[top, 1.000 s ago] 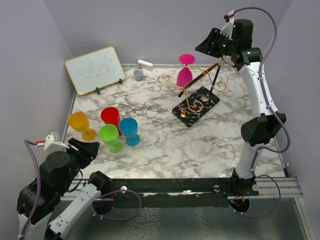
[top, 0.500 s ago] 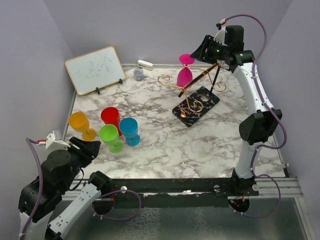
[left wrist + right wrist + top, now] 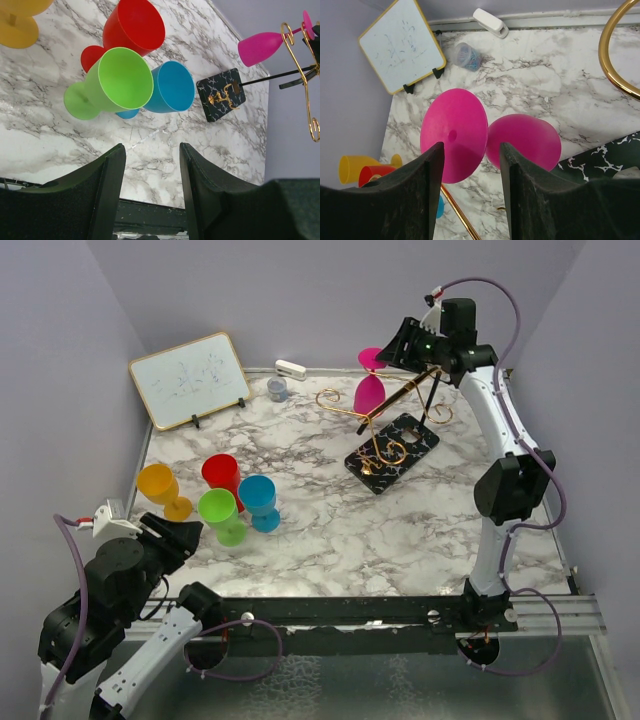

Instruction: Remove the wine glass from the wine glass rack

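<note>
A pink wine glass (image 3: 370, 388) hangs upside down from a gold arm of the wine glass rack (image 3: 395, 400), whose black patterned base (image 3: 393, 452) lies on the marble table. My right gripper (image 3: 392, 348) is open, high at the back, just right of the glass's round foot. In the right wrist view the foot (image 3: 454, 135) and bowl (image 3: 525, 141) lie just beyond my open fingers (image 3: 427, 192). My left gripper (image 3: 178, 538) is open and empty at the near left. The left wrist view shows the pink glass (image 3: 264, 46) and the rack (image 3: 299, 75) far off.
Orange (image 3: 160, 488), red (image 3: 222, 474), green (image 3: 220, 514) and blue (image 3: 260, 500) plastic goblets stand at the left. A small whiteboard (image 3: 190, 378), a small clear cup and a white stapler (image 3: 291, 369) sit along the back wall. Purple walls close in the sides.
My right gripper has moved left and slightly down, closing in on the pink glass's foot. The left arm has barely shifted.
</note>
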`<action>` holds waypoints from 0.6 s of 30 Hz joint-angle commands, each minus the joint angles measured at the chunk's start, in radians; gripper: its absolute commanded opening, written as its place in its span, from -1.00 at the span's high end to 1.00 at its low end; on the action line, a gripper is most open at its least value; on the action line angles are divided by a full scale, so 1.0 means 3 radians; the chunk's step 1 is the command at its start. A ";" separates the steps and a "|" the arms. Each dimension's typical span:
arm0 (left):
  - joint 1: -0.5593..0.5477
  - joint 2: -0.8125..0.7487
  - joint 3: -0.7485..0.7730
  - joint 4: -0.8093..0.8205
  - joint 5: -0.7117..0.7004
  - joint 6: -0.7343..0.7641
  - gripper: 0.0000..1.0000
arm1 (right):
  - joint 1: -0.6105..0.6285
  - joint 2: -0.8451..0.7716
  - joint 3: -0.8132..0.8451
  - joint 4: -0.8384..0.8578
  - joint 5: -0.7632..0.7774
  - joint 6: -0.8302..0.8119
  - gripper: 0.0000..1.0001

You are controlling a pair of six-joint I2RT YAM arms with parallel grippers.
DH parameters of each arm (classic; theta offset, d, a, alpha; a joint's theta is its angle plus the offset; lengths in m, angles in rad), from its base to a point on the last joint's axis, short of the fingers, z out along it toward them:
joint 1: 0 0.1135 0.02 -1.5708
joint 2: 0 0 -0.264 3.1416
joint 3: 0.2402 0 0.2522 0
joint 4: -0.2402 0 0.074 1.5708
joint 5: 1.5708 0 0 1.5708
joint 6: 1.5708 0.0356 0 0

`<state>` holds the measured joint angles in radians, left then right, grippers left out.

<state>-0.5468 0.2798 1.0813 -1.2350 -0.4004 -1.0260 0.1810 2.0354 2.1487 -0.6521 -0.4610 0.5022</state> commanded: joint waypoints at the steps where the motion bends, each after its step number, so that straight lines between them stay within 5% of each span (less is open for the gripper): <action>1: 0.0012 0.0043 -0.0002 0.0042 0.0031 0.0009 0.01 | -0.0030 0.0050 -0.0083 0.0228 -0.0040 0.0062 0.03; 6: 0.0012 0.0049 -0.0020 0.0051 0.0031 -0.0005 0.01 | -0.0031 0.0007 -0.0209 0.0433 -0.0084 0.0124 0.07; 11: 0.0012 0.0078 -0.0024 0.0073 0.0026 0.0002 0.01 | -0.0036 -0.0035 -0.0321 0.0607 -0.0163 0.0181 0.47; 18: 0.0010 0.0098 -0.0036 0.0098 0.0041 0.0005 0.02 | -0.0041 -0.0187 -0.0540 0.0858 -0.0167 0.0289 0.69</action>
<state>-0.5468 0.2955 1.0801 -1.2324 -0.4004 -1.0260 0.1749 2.0209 2.0212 -0.4374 -0.4999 0.5800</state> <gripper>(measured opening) 0.495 0.191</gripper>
